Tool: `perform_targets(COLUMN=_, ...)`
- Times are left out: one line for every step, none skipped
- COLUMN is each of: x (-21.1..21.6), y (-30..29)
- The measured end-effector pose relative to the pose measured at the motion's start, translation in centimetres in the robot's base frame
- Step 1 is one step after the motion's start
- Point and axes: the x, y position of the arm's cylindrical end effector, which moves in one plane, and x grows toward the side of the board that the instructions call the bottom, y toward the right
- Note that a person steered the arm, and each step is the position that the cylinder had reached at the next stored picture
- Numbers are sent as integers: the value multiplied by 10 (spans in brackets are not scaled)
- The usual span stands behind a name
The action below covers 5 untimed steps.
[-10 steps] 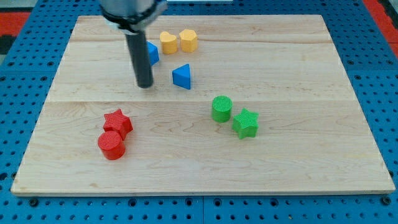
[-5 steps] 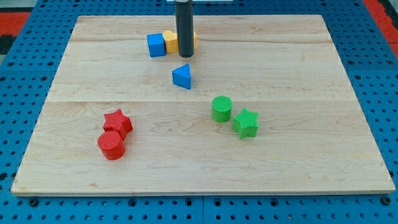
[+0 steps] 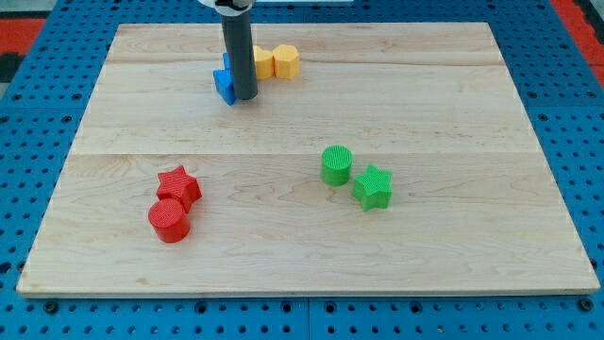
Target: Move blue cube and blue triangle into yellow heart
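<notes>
A pale wooden board (image 3: 453, 246) lies on a blue perforated base (image 3: 585, 142); red shows in the top corners of the frame. The board's upper right, its far right and its bottom strip are bare.

My tip (image 3: 244, 96) is a bare rod that holds nothing. It stands in the upper left centre, touching a blue block (image 3: 225, 85) whose shape the rod partly hides; two blue pieces can be made out.

Just right of the rod are two yellow blocks: the yellow heart (image 3: 260, 62), half hidden, and a yellow hexagon (image 3: 286, 61), touching each other.

Lower left: one red star (image 3: 178, 185) and one red cylinder (image 3: 169, 220), touching. Right of centre: one green cylinder (image 3: 337, 164) and one green star (image 3: 373, 186).
</notes>
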Motion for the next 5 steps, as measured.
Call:
perform_targets(x=40, y=-22)
perform_targets(x=14, y=-62)
perform_targets(x=8, y=0)
perform_targets(x=-6, y=28)
perform_targets(x=-7, y=31)
